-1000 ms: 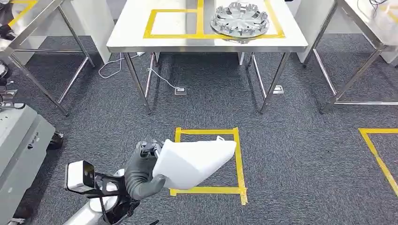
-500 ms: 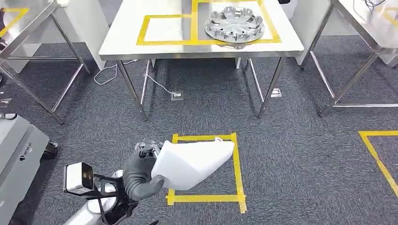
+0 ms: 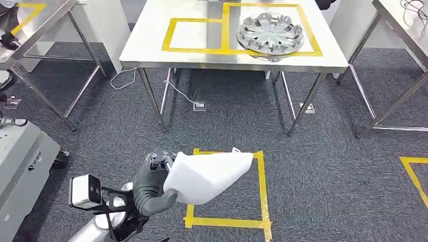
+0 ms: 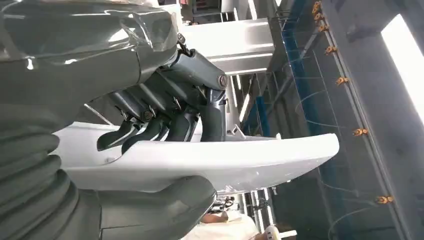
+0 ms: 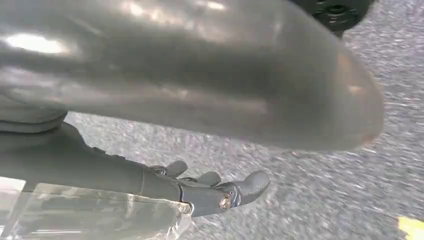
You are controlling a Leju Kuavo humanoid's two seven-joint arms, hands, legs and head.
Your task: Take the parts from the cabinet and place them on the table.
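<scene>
Camera shifted, left robot hand (image 3: 151, 184) gripping white part (image 3: 207, 174)

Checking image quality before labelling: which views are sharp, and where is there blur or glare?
Head view: sharp, table slightly glary. Left wrist view: sharp on the white part, bright window glare. Right wrist view: carpet motion-blurred, right hand fairly clear.

left hand (image 3: 151, 182) grips white plastic panel (image 3: 208, 174) by one edge, above yellow tape square (image 3: 228, 187) on grey carpet (image 3: 328, 171) | steel bench (image 3: 151, 48) ahead, yellow tape outlines | silver wheel cover (image 3: 271, 33) lies in bench's right outline | cable (image 3: 174, 88) under bench
</scene>
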